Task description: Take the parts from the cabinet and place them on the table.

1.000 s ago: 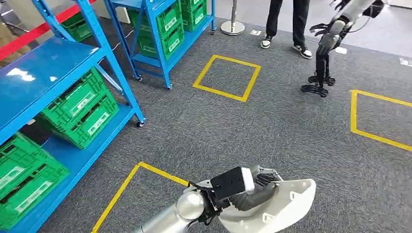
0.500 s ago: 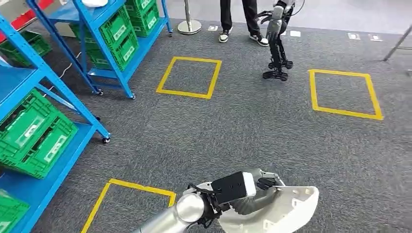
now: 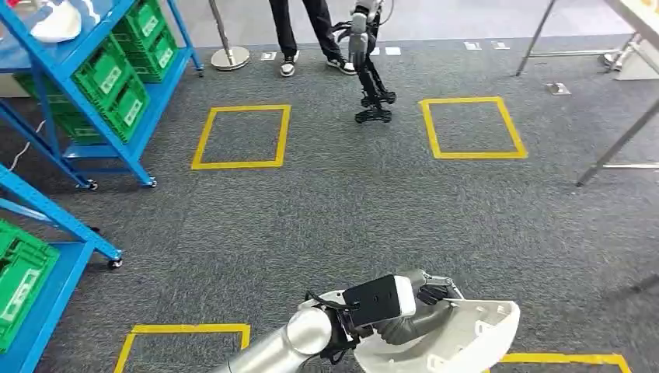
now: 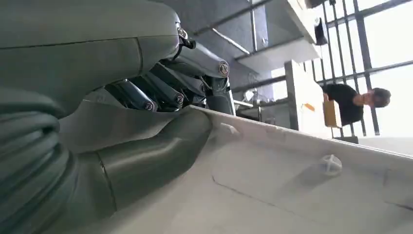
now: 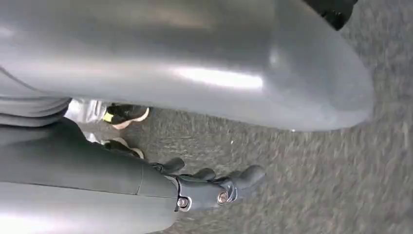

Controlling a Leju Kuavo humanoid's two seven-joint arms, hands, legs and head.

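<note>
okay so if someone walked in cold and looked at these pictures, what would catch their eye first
The robot's left hand gripping a large white moulded part low in the head view. Beyond it, yellow tape squares on grey carpet, and blue racks with green crates on the left.

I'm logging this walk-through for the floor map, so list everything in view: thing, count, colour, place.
white part: one, white moulded shell, held low in front of the robot
second white part: one, white, on the top shelf at far left
shelving racks: at least two, blue, along the left side
crates: several, green, on the rack shelves
floor squares: two whole and parts of two more, yellow tape, on the grey carpet
stanchion: one, silver, near the person
table legs: grey metal, far right
other robot: one, dark, far centre
person: one, dark trousers, beside it
left hand: grips the white part
right hand: fingers apart, holding nothing, above the carpet
</note>
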